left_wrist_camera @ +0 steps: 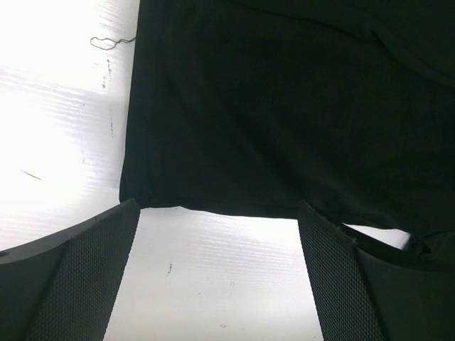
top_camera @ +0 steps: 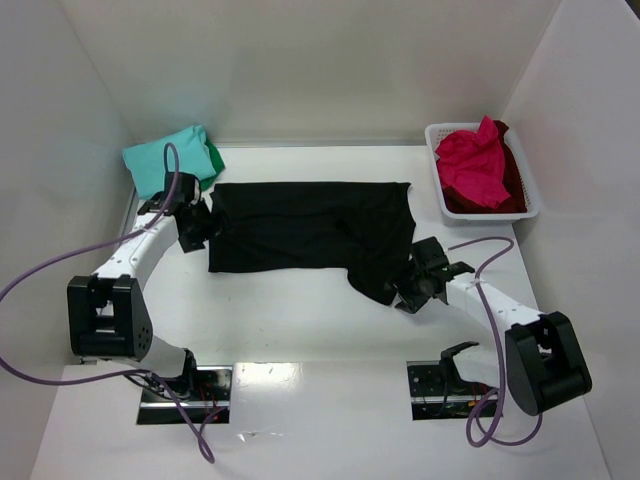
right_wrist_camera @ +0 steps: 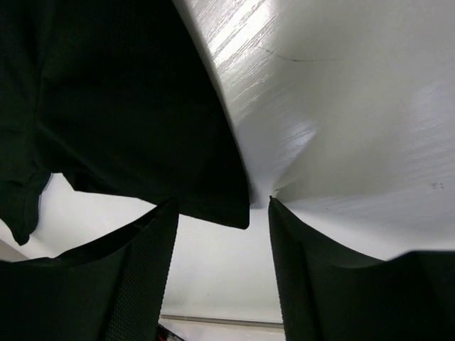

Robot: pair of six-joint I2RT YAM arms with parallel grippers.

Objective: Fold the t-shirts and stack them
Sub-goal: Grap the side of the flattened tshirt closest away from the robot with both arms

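Note:
A black t-shirt (top_camera: pixel 310 228) lies spread on the white table, its near right corner rumpled. My left gripper (top_camera: pixel 203 228) is open at the shirt's left edge; the left wrist view shows the black cloth (left_wrist_camera: pixel 284 106) just beyond the open fingers (left_wrist_camera: pixel 85 277), bare table between them. My right gripper (top_camera: pixel 412 278) is open at the shirt's near right corner; the right wrist view shows a cloth corner (right_wrist_camera: pixel 142 114) above the gap. A teal shirt (top_camera: pixel 165 158) lies on a green one (top_camera: pixel 212 160) at the back left. A pink-red shirt (top_camera: pixel 470 165) lies over a dark red one (top_camera: pixel 510 165).
A small white lattice basket (top_camera: pixel 486 213) at the back right holds the pink-red and dark red shirts. White walls enclose the table on the left, back and right. Purple cables loop from both arms.

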